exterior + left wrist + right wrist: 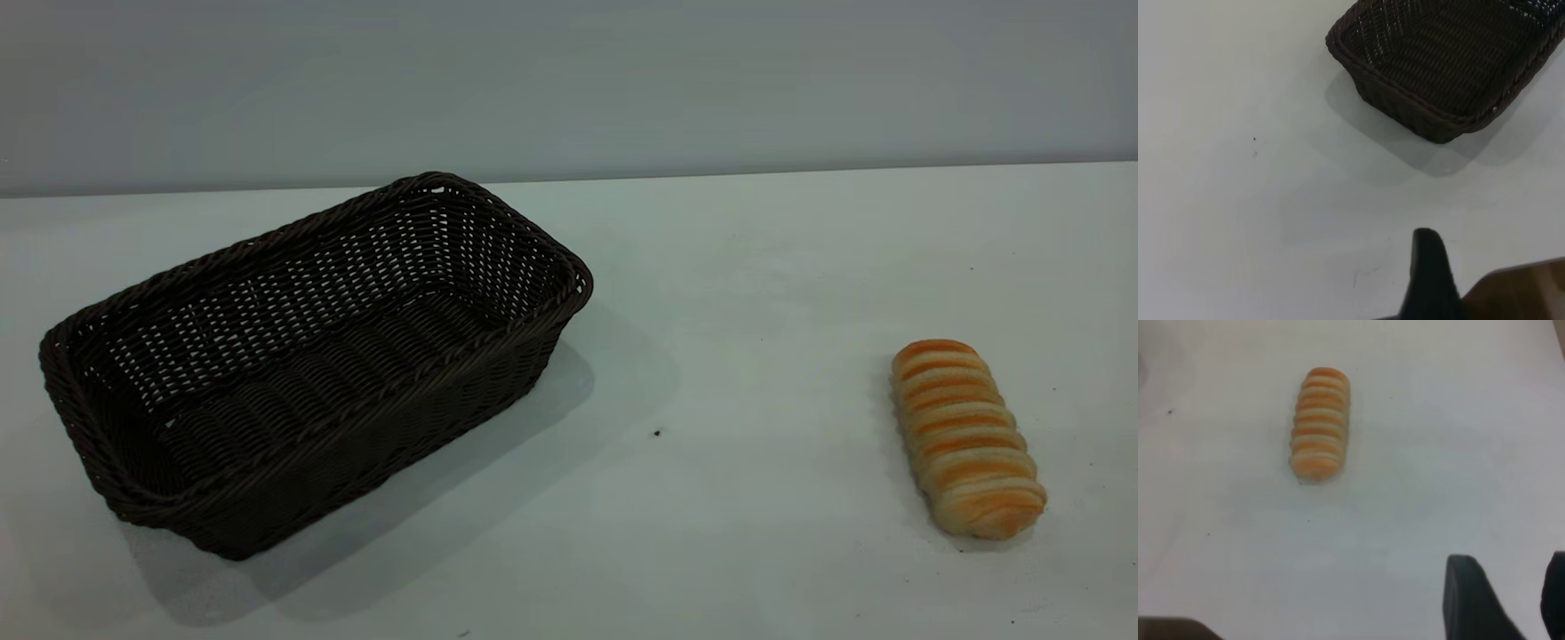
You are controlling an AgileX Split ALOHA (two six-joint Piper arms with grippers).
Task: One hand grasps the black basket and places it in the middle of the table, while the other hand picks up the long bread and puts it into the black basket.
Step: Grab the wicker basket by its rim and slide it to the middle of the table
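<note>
The right gripper (1501, 603) shows two dark fingers (1468, 600) spread with bare table between them, holding nothing, well apart from the long bread (967, 440). Of the left gripper (1428, 277) only one finger shows (I cannot tell its spread), above open white table (756, 293) beside a brown edge. The black basket (311, 356) sits empty at the exterior view's left, angled, with wide bare tabletop between it and the bread at the right.
</note>
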